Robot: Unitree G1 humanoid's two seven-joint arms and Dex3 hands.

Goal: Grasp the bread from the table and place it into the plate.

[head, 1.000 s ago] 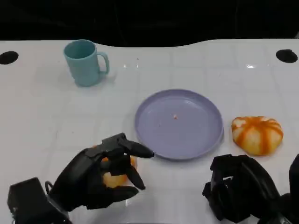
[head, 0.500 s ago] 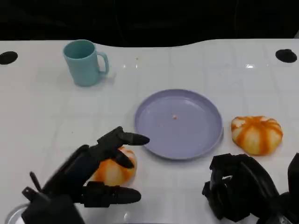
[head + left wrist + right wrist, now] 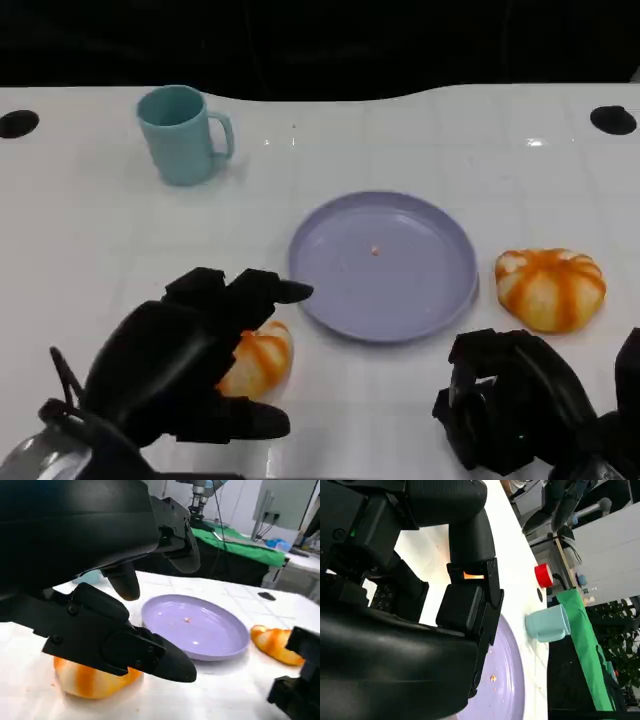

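The table [image 3: 420, 140] is glossy white, with a faint grid of pale lines and two black round holes near its far corners; the background behind it is black. The plate [image 3: 440, 300] is plain lavender, with a tiny orange crumb near its middle; the mug [image 3: 180, 135] is plain light teal. The bread [image 3: 258, 362] under the left hand [image 3: 175, 370] is orange with cream stripes; the second bread [image 3: 550, 288], at the right of the plate, has the same orange and cream striped pattern. Both hands are black, the right hand [image 3: 515, 405] also; in the right wrist view a green cloth [image 3: 582, 645] and a red object [image 3: 544, 575] show beyond the table.
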